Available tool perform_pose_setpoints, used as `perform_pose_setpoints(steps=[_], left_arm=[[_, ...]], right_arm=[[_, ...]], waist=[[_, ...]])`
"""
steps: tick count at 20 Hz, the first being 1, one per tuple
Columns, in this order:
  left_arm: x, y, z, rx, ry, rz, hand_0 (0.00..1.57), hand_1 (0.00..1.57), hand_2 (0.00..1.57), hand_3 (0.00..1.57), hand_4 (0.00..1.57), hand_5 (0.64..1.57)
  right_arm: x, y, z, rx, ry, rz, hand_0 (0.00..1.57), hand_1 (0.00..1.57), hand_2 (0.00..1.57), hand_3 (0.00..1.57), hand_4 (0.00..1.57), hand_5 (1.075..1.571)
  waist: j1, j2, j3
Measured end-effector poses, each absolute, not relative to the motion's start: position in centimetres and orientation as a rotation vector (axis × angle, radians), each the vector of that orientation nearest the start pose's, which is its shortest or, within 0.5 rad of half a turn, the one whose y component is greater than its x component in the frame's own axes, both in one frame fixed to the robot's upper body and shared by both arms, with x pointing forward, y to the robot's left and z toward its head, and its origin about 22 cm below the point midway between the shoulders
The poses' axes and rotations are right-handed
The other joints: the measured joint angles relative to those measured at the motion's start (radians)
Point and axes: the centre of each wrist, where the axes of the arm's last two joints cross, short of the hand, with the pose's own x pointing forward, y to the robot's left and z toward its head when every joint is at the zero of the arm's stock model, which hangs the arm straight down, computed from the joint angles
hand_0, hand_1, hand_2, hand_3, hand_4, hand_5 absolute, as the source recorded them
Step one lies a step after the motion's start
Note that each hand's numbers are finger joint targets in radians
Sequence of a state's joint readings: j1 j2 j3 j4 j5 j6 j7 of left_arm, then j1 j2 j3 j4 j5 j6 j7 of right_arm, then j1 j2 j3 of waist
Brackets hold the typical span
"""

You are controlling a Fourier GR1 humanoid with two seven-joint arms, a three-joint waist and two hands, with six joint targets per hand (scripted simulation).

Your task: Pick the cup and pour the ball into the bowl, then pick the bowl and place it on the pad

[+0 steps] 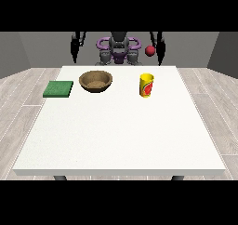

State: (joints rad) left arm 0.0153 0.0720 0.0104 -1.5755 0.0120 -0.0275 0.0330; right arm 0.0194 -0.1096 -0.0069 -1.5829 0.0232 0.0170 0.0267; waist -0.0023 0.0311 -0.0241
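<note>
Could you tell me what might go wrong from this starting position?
1. The red ball shows above the yellow cup, not inside it; it may miss and roll away.
2. The bowl sits close beside the green pad; a reaching hand could nudge either.
3. The upright cup could tip when grasped.

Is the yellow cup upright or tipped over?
Upright: the cup stands on its base on the table, rim facing up.

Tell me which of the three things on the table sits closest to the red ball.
The yellow cup, standing upright at the view's right, almost directly below the red ball. The brown bowl and green pad lie further left.
</note>
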Motion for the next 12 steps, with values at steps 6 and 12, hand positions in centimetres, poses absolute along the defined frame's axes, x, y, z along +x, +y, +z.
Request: perform_pose_setpoints(steps=[6,12], left_arm=[[24.0,25.5,2.3,0.06,-1.557,-0.076,0.0,0.0,0.0,0.0,0.0,1.47],[23.0,23.0,0.7,0.038,-1.728,0.031,0.0,0.0,0.0,0.0,0.0,1.472]], right_arm=[[23.9,-26.4,2.7,-0.122,-1.566,0.125,0.0,0.0,0.0,0.0,0.12,1.563],[21.5,-31.1,-1.4,-0.021,-1.653,-0.024,0.0,0.0,0.0,0.0,0.0,1.56]], waist=[[-0.001,-0.19,0.0147],[-0.007,-0.113,0.023]])
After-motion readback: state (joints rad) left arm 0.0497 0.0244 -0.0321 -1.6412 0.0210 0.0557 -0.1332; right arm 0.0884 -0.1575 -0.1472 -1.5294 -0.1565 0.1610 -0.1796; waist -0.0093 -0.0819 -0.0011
